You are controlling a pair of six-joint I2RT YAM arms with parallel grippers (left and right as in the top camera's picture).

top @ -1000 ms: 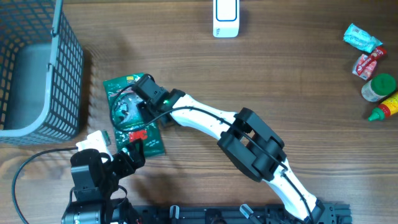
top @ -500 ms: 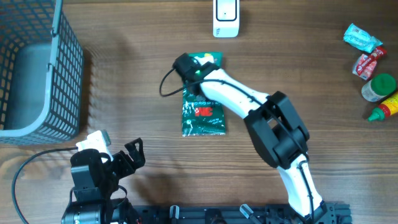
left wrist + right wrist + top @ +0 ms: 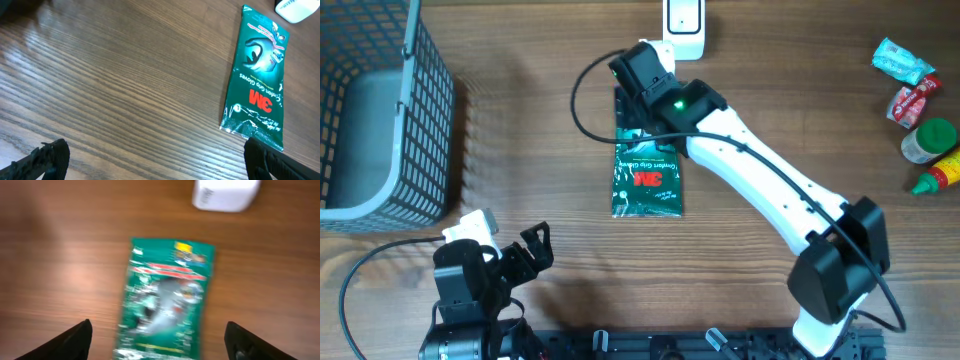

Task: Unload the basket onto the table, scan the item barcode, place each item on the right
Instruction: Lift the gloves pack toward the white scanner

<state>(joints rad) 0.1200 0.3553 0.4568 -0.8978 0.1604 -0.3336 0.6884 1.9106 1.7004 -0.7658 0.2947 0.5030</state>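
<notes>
Wooden table (image 3: 520, 130) bears the green glove packet (image 3: 648, 185) flat near its middle, one short end just shy of the white scanner (image 3: 682, 30) at twelve o'clock. The right gripper (image 3: 157, 330) hangs over that end, fingers spread wide, holding nothing, with the packet running from it toward six o'clock. The step seems to be regrasping the packet. No barcode shows, so the next move likely calls for a turn. The left gripper (image 3: 528, 248) sits at seven o'clock, also wide.

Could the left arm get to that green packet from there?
Probably yes: bare table lies between the left arm and the packet; the right arm reaches over only its far end.
</notes>
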